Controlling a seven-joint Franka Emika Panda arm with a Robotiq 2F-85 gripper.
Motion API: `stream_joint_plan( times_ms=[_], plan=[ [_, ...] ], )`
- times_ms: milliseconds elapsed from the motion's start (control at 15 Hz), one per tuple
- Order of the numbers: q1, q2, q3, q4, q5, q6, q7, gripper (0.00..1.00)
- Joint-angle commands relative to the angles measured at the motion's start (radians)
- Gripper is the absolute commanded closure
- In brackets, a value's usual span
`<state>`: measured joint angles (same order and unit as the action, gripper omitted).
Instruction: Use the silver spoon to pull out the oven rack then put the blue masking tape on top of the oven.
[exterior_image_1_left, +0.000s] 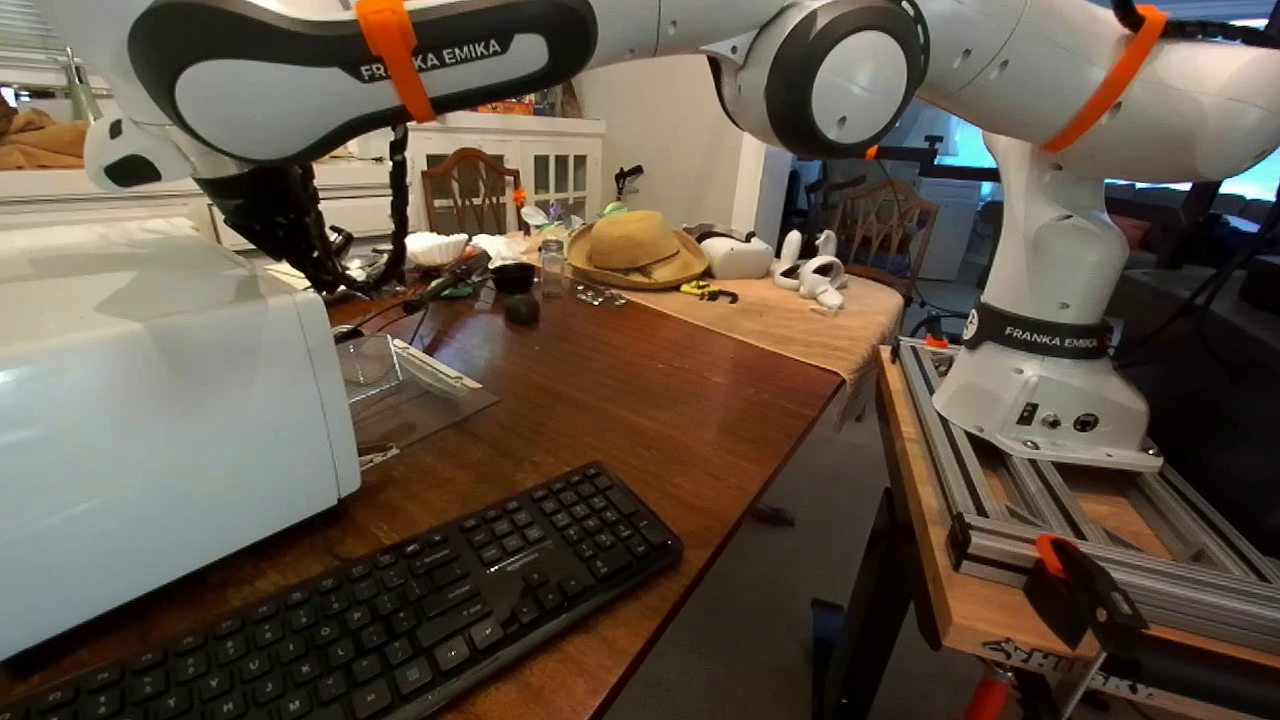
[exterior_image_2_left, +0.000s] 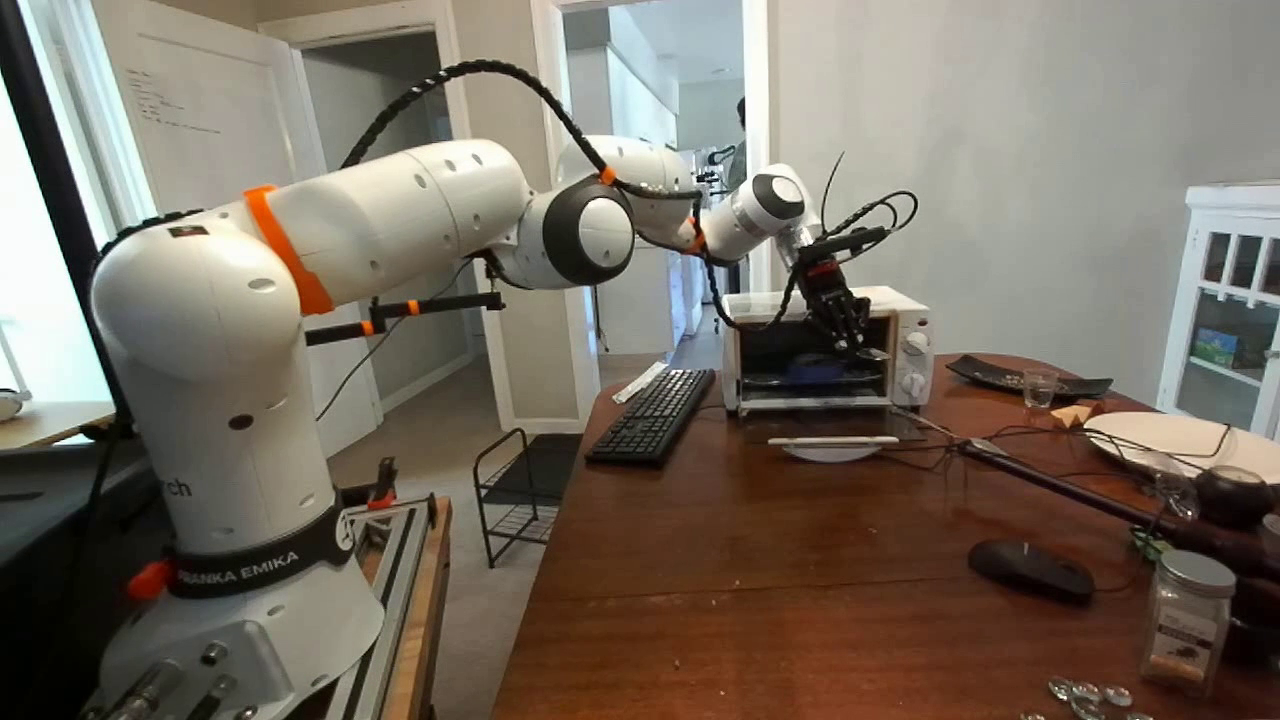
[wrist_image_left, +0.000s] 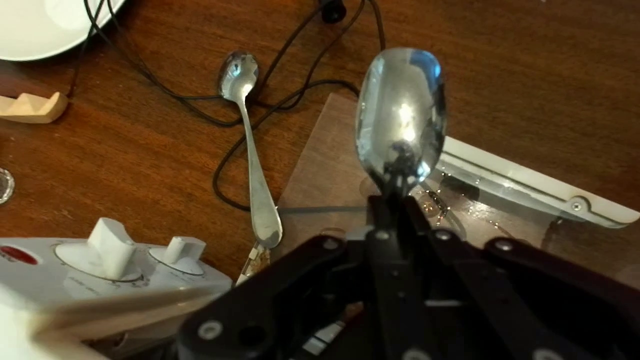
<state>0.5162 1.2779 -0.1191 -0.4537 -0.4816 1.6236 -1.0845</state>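
Note:
In the wrist view my gripper (wrist_image_left: 397, 202) is shut on a silver spoon (wrist_image_left: 402, 107), whose bowl points away from the fingers. That spoon bowl (exterior_image_2_left: 873, 354) also shows in an exterior view, in front of the white oven (exterior_image_2_left: 912, 320). My gripper (exterior_image_2_left: 850, 345) is at the right part of the oven's opening. The oven door (exterior_image_2_left: 835, 442) is folded down. Inside, the blue masking tape (exterior_image_2_left: 815, 370) appears to sit on the oven rack (exterior_image_2_left: 762, 381), and both are dim. Whether the spoon touches the rack cannot be told. A second spoon (wrist_image_left: 254, 165) lies beside the door.
A black keyboard (exterior_image_2_left: 655, 415) lies left of the oven. Thin cables (wrist_image_left: 305, 75), a white plate (wrist_image_left: 45, 25) and a wooden piece (wrist_image_left: 37, 107) are on the right side. A mouse (exterior_image_2_left: 1030, 570) and a glass jar (exterior_image_2_left: 1187, 620) stand nearer the front.

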Motion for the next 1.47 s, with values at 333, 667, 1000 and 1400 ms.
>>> stream_joint_plan(
  times_ms=[333, 667, 1000, 1400],
  plan=[
    [-0.002, -0.002, -0.01, -0.005, 0.019, 0.053, 0.038, 0.91],
    [-0.004, -0.002, -0.008, -0.005, 0.02, 0.066, 0.038, 0.91],
    [-0.031, -0.011, -0.006, -0.004, 0.029, 0.07, 0.016, 0.98],
    [-0.022, 0.022, 0.008, 0.01, 0.041, 0.086, 0.043, 0.98]
  ],
)
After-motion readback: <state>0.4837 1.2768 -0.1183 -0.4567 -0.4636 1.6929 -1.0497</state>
